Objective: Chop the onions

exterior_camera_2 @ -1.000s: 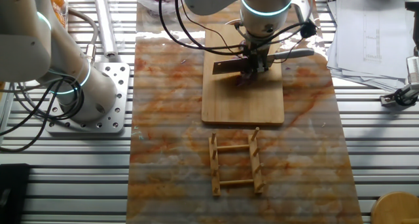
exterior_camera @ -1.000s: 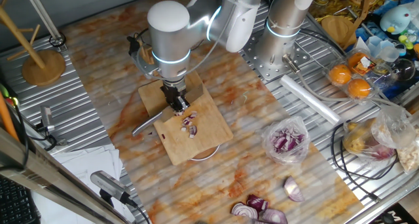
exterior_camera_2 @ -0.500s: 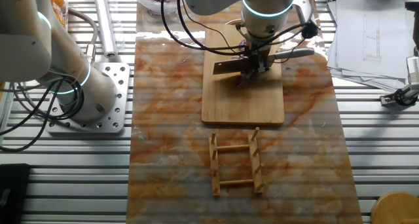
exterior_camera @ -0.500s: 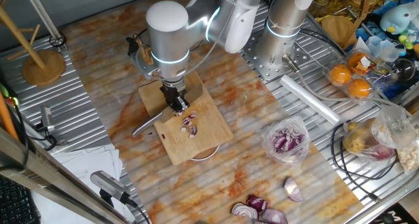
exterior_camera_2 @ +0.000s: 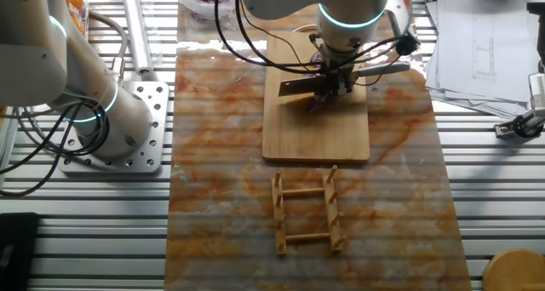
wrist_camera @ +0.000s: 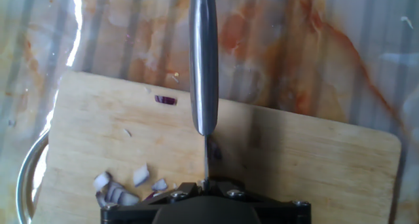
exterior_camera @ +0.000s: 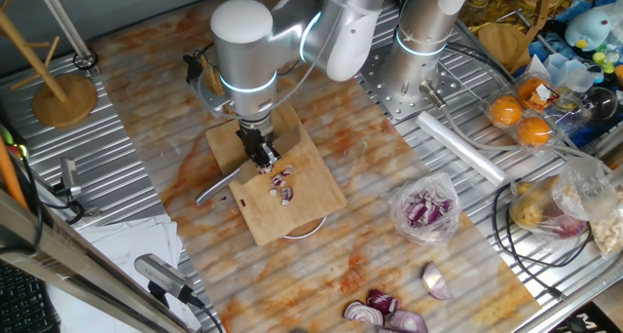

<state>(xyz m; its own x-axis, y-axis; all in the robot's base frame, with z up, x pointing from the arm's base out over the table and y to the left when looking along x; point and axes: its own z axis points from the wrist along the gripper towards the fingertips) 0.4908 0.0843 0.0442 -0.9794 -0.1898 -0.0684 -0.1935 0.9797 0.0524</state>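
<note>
Stood on a ribbed aluminium table [exterior_camera: 117, 177], covered down the middle by an orange-veined marble-print mat [exterior_camera: 389, 265]. Lay at three o'clock in the other fixed view: a stack of white papers [exterior_camera_2: 481, 44]. Stood at ten o'clock in one fixed view: a round wooden stand [exterior_camera: 64, 99]. Was lit evenly, with glare on the mat.

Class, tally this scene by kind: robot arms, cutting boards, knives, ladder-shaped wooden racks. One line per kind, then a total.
arm: 1
board: 1
knife: 1
rack: 1
Total: 4
</note>
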